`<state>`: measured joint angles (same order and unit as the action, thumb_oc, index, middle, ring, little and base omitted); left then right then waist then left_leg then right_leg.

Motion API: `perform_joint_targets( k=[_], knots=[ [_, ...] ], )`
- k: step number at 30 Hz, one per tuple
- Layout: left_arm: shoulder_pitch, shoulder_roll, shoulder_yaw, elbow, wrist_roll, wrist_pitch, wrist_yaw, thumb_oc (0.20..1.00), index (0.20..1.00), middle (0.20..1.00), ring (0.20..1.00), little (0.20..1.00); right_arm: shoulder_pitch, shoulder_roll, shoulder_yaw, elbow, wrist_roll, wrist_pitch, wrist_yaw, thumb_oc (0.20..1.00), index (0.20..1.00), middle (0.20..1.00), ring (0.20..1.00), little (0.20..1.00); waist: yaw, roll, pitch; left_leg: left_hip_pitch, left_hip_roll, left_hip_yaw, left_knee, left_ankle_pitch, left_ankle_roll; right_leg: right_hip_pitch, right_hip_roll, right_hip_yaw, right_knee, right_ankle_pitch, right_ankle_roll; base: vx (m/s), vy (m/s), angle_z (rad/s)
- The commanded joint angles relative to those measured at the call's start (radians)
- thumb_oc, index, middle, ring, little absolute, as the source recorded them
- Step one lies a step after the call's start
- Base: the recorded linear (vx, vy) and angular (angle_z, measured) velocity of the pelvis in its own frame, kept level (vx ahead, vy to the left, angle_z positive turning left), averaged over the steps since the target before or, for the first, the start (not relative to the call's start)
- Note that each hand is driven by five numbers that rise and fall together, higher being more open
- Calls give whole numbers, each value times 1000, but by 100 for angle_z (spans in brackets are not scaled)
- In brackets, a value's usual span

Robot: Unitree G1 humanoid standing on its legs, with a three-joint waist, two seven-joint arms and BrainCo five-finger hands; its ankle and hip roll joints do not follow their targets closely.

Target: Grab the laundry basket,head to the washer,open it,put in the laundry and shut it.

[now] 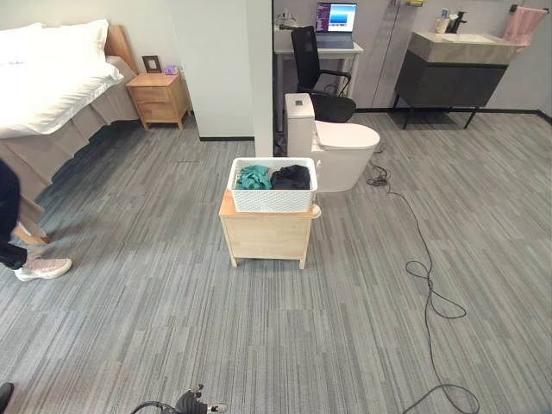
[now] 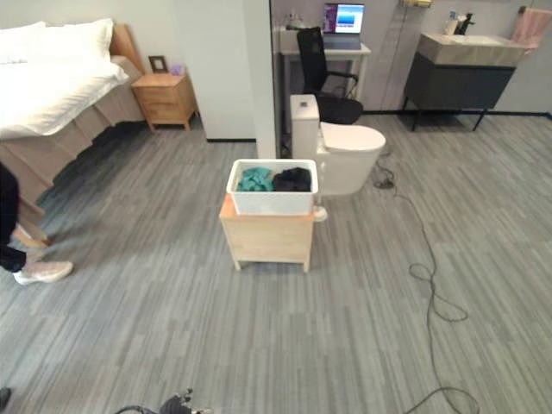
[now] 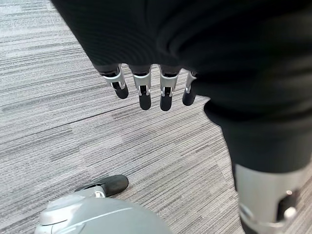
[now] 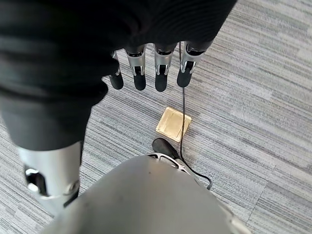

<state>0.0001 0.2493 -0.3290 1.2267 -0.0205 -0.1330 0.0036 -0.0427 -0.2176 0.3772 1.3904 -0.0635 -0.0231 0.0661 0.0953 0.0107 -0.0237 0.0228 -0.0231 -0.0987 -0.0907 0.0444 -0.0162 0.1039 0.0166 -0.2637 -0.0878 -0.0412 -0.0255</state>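
Two hands, both empty. Left hand point(image 3: 146, 90) hanging over bare grey floor point(image 3: 58, 117), fingers straight and relaxed, touching nothing. Right hand point(image 4: 151, 73) likewise slack above the floor, fingers straight, holding nothing; below it a small square brass floor plate point(image 4: 173, 122).

Further out, in the middle of the room: one white laundry basket point(image 1: 272, 198) set on top of one low wooden cabinet point(image 1: 266, 235), well apart from both hands. Inside the basket, two bundles of laundry side by side: a teal garment point(image 1: 254, 178) on the left, a black garment point(image 1: 291, 178) on the right, both lying below or level with the rim.

Just behind the basket and to its right, one white toilet point(image 1: 341, 148), lid down. Beyond that, one black office chair point(image 1: 315, 73) at a white desk point(image 1: 317, 53) carrying one open laptop point(image 1: 335, 23). Far right, one dark vanity point(image 1: 453, 73) with a sink on top and a pink towel point(image 1: 523, 24) hanging beside it. Far left, one bed point(image 1: 47, 82) with white bedding, and one wooden nightstand point(image 1: 159, 99) next to it.

At the left edge, a person's leg and pale shoe point(image 1: 41, 269) on the floor.
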Motion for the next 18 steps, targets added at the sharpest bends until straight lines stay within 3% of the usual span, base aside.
perform_joint_targets(
  k=[1,18],
  knots=[
    [-63,-34,4,66,7,-24,8,1000,1000,1000,1000,1000,6,-30,14,62,-22,11,-18,1000,1000,1000,1000,1000,4,-26,-31,10,26,-33,3,-57,-4,-23,-97,72,1,20,115,11,35,-3],
    [-44,-59,-21,69,29,-21,-2,1000,1000,1000,1000,1000,-1,-37,-3,83,-23,16,-28,1000,1000,1000,1000,1000,-7,-9,-34,29,27,-13,3,-70,-3,-16,-98,92,1,20,117,4,11,-5]
  ],
)
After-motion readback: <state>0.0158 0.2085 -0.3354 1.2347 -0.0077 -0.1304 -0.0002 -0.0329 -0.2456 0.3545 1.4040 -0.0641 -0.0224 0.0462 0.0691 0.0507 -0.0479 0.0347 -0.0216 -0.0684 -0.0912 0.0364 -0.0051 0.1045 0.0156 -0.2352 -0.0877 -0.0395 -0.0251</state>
